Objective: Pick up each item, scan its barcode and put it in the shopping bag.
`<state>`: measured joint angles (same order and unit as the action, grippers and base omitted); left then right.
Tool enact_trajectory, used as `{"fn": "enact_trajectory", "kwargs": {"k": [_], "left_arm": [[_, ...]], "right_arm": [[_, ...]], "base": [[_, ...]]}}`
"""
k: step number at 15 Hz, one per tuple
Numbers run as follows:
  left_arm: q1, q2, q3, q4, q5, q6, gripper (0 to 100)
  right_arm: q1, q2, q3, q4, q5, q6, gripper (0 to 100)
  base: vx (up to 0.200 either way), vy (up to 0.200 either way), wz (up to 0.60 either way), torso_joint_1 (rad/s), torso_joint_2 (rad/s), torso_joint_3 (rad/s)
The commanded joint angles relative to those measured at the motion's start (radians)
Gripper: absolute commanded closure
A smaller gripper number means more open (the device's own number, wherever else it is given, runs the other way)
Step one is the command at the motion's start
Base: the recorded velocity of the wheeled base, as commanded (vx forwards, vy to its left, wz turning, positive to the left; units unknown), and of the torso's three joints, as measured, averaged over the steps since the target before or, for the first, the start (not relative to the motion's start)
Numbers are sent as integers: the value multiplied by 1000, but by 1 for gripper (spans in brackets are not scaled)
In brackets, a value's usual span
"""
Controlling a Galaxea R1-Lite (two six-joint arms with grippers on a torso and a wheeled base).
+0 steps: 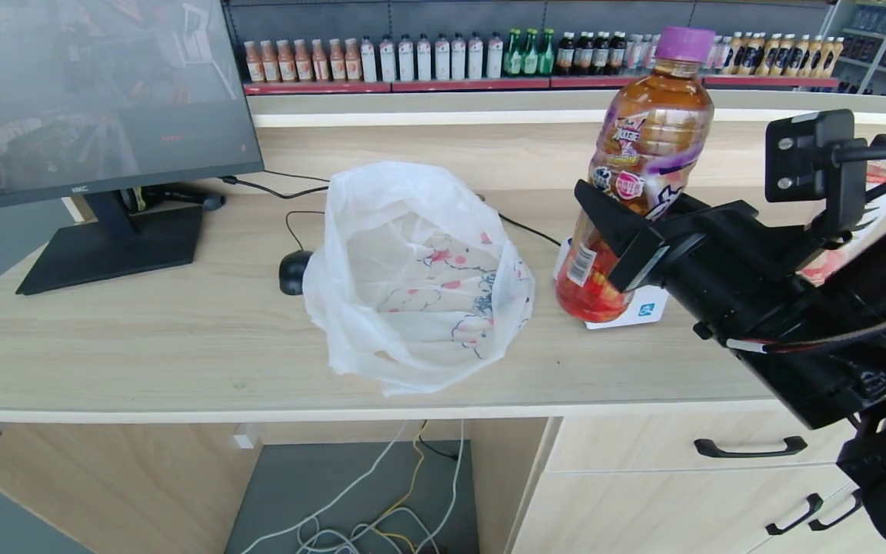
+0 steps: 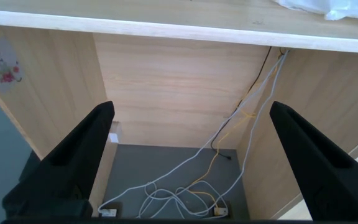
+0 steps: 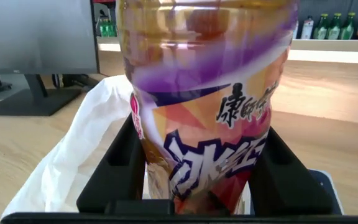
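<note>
Your light wooden worktop point(image 1: 143, 346) spans the middle of the head frame. The thin white plastic shopping bag point(image 1: 412, 277) slumps at its centre, close to the front edge, mouth gaping upward. It looks limp. If the load catches a rim on the way down, the rim may fold shut, or the whole bag may slide toward that edge.

At right of centre, your right claw point(image 1: 614, 231) pinches the amber drink bottle with the purple cap point(image 1: 654, 131) around its lower half and holds it upright. Most of the bottle stands above the grip, so a quick swing could tip it between the fingers.

Its barcode strip point(image 1: 581, 265) faces the bag. The small white box with a blue mark point(image 1: 647, 312) sits behind the bottle's base. If that box is the scanner, the code may go unread unless you turn the bottle.

Your left claw point(image 2: 191, 109) is spread wide below the worktop's front edge and grips nothing. A straight lift could strike that edge.
</note>
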<state>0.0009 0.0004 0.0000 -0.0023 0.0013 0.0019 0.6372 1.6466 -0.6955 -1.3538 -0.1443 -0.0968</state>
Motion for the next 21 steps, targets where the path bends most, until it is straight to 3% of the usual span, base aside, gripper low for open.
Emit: {"fn": "enact_trajectory", "kwargs": {"k": [1, 5, 10, 21], "left_arm": [[1, 0, 0, -1, 0, 1, 0], [1, 0, 0, -1, 0, 1, 0], [1, 0, 0, -1, 0, 4, 0], [1, 0, 0, -1, 0, 3, 0]], "right_arm": [[4, 2, 1, -7, 0, -1, 100], [7, 2, -7, -14, -1, -14, 100], [7, 56, -131, -54, 0, -44, 100], [4, 263, -412, -62, -1, -63, 100]], "base": [[0, 200, 0, -2, 2, 2], [0, 200, 0, 1, 4, 1], [0, 200, 0, 1, 3, 4], [0, 0, 0, 0, 0, 0]]}}
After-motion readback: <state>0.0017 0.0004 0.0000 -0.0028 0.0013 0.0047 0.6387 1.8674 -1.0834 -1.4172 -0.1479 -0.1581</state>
